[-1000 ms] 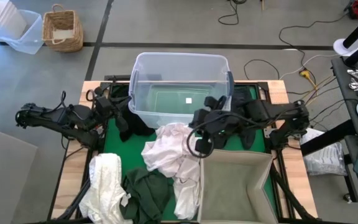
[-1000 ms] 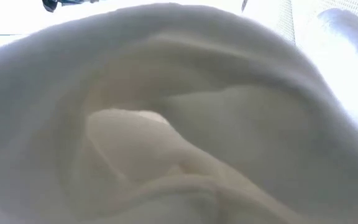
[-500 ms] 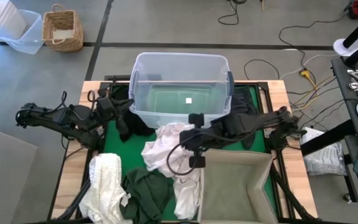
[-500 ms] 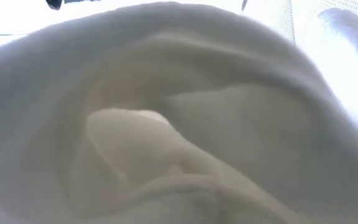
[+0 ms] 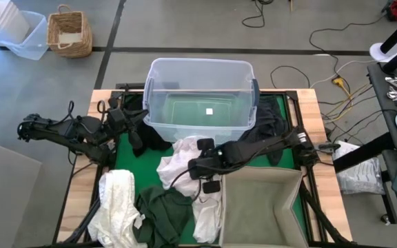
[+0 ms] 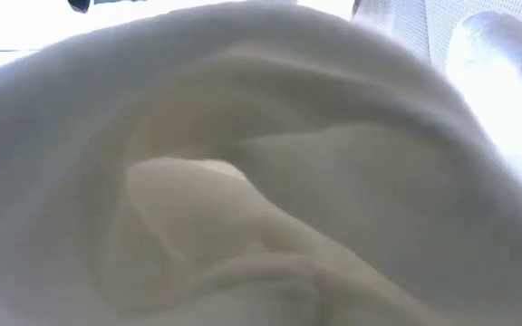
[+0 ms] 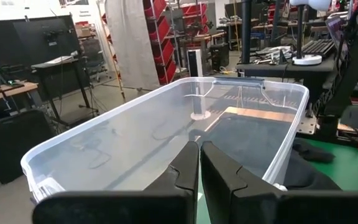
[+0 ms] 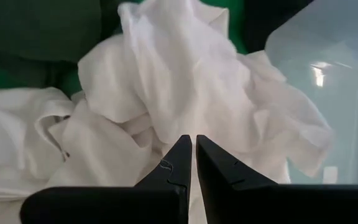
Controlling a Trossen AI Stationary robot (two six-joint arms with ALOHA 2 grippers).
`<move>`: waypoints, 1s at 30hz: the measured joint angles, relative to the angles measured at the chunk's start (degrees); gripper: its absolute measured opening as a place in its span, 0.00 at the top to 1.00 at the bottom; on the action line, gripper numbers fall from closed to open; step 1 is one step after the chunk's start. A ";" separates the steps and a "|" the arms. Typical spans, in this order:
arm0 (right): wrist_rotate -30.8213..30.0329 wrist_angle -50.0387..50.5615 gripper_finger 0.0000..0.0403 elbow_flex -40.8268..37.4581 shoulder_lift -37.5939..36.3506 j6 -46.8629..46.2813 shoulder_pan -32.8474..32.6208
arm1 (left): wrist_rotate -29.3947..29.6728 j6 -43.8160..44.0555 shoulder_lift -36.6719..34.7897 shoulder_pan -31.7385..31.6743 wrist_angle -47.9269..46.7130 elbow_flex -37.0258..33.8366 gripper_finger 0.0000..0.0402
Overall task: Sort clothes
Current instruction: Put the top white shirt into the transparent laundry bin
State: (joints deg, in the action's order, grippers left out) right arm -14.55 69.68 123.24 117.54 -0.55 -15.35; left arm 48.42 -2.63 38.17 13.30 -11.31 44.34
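My right gripper (image 8: 189, 149) hangs just over the white garment (image 8: 185, 93) — jaws pressed together, nothing pinched — cloth dead ahead, nearer me than the left arm

Right gripper over crumpled white cloth

The right gripper (image 8: 193, 163), its fingers nearly closed on nothing, hangs above a rumpled white garment (image 8: 185, 93). A dark green garment (image 8: 42, 31) lies beyond, and the clear tub (image 8: 328, 56) stands beside.

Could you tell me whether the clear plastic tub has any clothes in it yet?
Empty: the clear tub shows only its bare bottom.
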 joint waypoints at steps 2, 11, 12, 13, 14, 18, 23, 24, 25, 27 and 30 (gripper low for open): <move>-0.04 -0.29 0.96 0.00 1.49 0.89 0.04 | 0.02 0.02 0.00 0.00 -0.02 0.00 1.00; -0.44 -4.06 0.81 -0.02 6.55 5.12 0.26 | 0.02 0.06 -0.04 0.00 -0.02 0.00 1.00; -0.44 -4.06 0.78 -0.08 6.76 5.30 0.32 | 0.01 0.03 -0.07 0.00 -0.02 0.00 1.00; -0.45 -4.37 0.75 -0.09 7.14 5.62 0.39 | 0.02 -0.06 -0.07 0.00 -0.02 0.00 1.00; -0.46 -4.98 0.71 -0.09 7.26 5.71 0.49 | 0.02 -0.19 -0.07 0.00 -0.02 0.00 1.00; -0.44 -7.62 0.59 -0.09 8.07 5.76 0.78 | 0.02 -0.31 0.10 0.00 -0.04 0.00 1.00; -0.46 -11.08 0.50 -0.09 9.08 6.79 0.81 | 0.02 -0.31 0.22 0.00 -0.02 0.00 1.00; -0.46 -11.34 0.49 -0.09 9.39 7.05 0.81 | 0.02 -0.31 0.22 0.00 -0.02 0.00 1.00; -0.46 -12.11 0.48 -0.07 9.78 7.05 0.77 | 0.02 -0.31 0.20 0.00 -0.02 0.00 1.00; -0.44 -12.30 0.48 -0.07 10.37 7.07 0.76 | 0.03 -0.30 0.22 0.00 -0.02 0.00 1.00; -0.36 -12.63 0.48 -0.07 11.53 7.12 0.76 | 0.02 -0.31 0.22 0.00 -0.04 0.00 1.00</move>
State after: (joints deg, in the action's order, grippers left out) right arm -14.91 57.05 123.17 129.07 6.57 -14.59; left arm 48.45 -2.94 38.39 13.30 -11.35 44.34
